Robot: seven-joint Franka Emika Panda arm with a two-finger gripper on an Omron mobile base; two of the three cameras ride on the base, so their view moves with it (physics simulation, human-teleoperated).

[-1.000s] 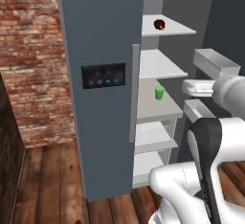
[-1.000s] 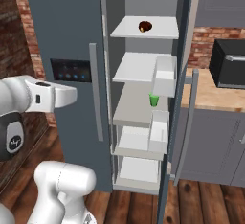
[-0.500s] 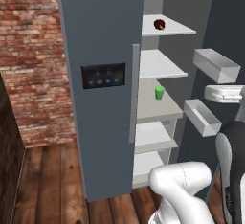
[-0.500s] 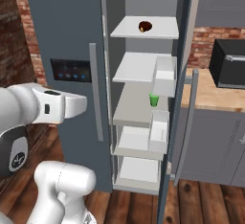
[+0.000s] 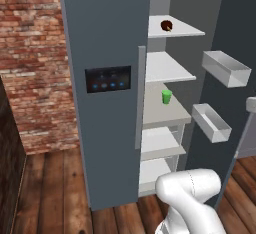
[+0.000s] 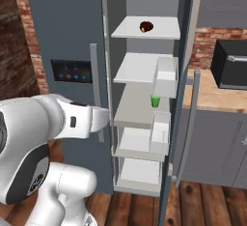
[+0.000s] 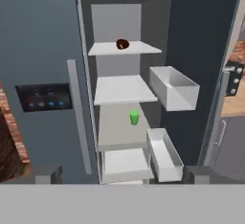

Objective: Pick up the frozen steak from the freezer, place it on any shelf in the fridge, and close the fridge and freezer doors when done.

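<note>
White arm (image 6: 53, 123) level (hand (image 7: 122, 175) spread)

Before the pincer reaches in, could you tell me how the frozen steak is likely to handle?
The frozen steak looks like a small rounded lump, so probably stiff. Its curved sides could slip between fingers. Sitting low on the top shelf, it seems unlikely to tip.

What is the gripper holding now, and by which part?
Nothing is held. The gripper is open and empty, away from the shelves, and the steak lies on the top shelf.
</note>
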